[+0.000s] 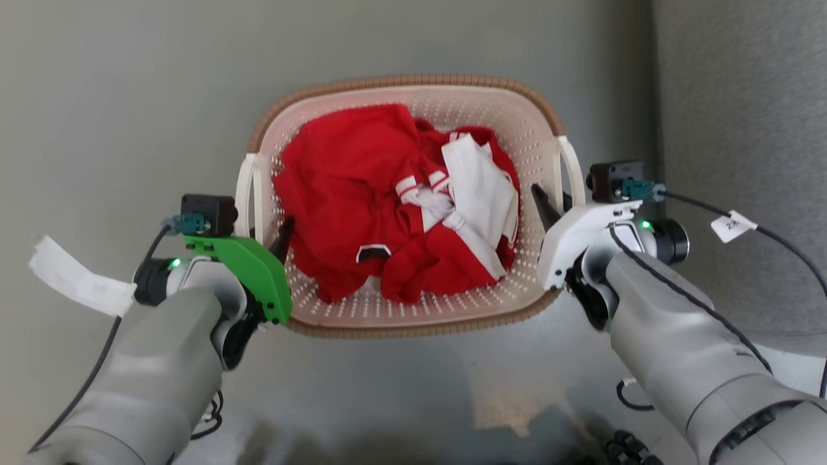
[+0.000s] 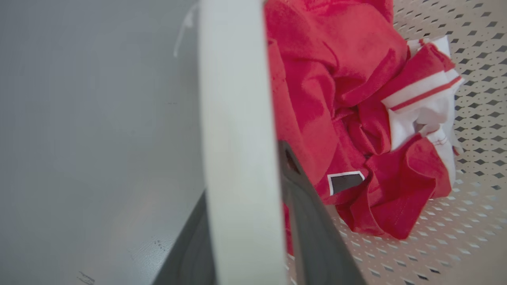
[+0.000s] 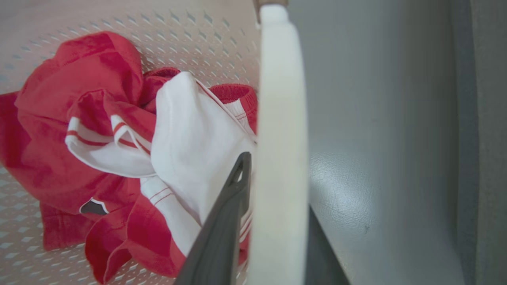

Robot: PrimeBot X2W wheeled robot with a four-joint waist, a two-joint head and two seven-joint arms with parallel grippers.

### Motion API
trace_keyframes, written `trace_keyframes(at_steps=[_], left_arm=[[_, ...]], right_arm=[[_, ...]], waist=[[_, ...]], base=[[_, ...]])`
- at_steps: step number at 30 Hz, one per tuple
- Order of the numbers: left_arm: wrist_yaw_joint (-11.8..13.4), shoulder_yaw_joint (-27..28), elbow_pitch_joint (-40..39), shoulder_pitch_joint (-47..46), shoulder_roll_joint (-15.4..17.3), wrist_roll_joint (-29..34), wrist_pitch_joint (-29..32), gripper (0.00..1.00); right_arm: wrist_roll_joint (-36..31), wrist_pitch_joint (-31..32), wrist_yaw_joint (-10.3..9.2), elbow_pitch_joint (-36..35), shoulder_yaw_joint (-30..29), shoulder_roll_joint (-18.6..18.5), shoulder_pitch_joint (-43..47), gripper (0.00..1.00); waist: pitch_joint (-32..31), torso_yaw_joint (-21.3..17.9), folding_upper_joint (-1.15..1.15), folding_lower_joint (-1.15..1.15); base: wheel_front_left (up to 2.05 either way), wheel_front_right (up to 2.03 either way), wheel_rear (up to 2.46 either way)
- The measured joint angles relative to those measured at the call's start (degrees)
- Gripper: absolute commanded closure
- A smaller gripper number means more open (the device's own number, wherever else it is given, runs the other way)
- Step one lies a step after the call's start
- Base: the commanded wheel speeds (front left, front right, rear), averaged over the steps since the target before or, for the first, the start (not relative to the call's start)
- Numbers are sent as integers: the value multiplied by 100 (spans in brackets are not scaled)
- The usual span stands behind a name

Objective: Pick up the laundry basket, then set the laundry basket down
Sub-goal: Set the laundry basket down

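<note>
The laundry basket, cream perforated plastic with a brown woven-look rim, lies centred in the head view, holding red and white clothes. My left gripper is shut on the basket's white left handle, one dark finger inside the wall and one outside. My right gripper is shut the same way on the right handle. In the left wrist view the handle runs between the fingers of the left gripper. The right wrist view shows the handle clamped in the right gripper. I cannot tell whether the basket touches the floor.
Grey floor spreads around the basket. A darker grey vertical panel rises along the right side, close to my right arm. Cables with paper tags hang from both wrists.
</note>
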Motion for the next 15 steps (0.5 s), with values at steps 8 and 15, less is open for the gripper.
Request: trace_keyframes(at_steps=[8, 15], left_arm=[[1, 10, -80, -427, 37, 32, -70, 100], [1, -7, -165, -783, 127, 92, -118, 100]], right_arm=[[-3, -77, -104, 7, -54, -56, -417, 100], [-9, -165, -158, -1, -119, -57, -725, 100]], waist=[[632, 70, 0, 0], [1178, 111, 0, 1]], base=[[0, 0, 0], [0, 0, 0]])
